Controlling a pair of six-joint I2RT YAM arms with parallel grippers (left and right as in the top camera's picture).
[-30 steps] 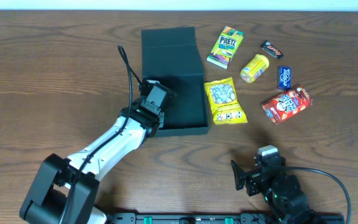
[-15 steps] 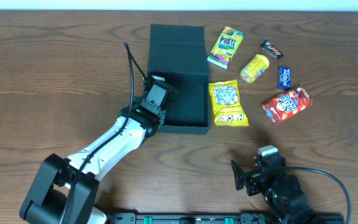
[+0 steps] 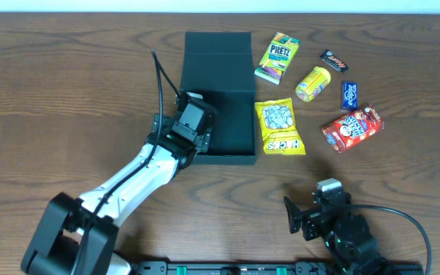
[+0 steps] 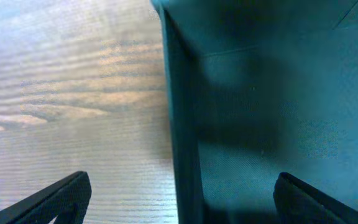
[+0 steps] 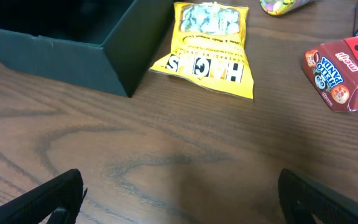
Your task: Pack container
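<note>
Left gripper [image 4: 179,190] straddling container [image 3: 231,126] wall, fingers spread wide — best centring wall between them before closing, avoiding shove.

Robot lab setup: wood table [image 3: 44,92], mounting rail [image 3: 228,268].

Open black container [image 3: 231,126], lid back

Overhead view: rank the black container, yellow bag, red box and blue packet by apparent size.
1. black container
2. yellow bag
3. red box, only slightly smaller
4. blue packet
</note>
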